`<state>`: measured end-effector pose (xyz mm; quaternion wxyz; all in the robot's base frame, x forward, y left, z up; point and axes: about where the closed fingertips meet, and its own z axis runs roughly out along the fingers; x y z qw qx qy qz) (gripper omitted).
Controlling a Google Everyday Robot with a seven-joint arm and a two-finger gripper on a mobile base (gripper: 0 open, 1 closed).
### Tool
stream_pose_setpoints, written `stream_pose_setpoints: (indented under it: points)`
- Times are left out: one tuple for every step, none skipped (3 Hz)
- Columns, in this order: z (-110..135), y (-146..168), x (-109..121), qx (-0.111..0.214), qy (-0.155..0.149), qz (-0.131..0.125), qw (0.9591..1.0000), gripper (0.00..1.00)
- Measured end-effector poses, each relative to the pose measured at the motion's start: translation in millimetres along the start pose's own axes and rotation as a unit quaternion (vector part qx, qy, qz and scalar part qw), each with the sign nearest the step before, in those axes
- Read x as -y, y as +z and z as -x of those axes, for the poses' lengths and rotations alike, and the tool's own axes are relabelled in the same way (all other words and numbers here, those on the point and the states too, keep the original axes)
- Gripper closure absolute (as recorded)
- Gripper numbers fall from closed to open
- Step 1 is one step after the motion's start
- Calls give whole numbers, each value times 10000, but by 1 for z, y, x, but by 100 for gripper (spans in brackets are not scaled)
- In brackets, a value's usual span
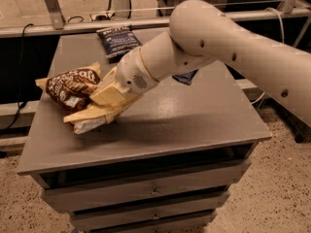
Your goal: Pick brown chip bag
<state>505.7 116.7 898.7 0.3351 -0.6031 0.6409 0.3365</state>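
Claw (101, 102) clamps brown chip bag (70, 85) nr left edge of table (194, 130).

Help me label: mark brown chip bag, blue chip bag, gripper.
brown chip bag (70, 86), camera view, printed front.
dark blue chip bag (118, 40), camera view, middle.
gripper (99, 106), camera view, between fingertips, on brown bag.

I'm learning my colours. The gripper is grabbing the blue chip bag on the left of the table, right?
No. The camera view shows the gripper grabbing the brown chip bag on the left of the table; the blue chip bag lies untouched at the back.
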Motion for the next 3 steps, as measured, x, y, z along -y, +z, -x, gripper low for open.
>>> stream_pose_setpoints:
  points:
    - [29, -35, 15, 278, -280, -151, 9991, 100]
    - [60, -63, 26, 662, -533, -187, 9962, 100]
    - [68, -69, 28, 730, -593, -226, 9953, 100]
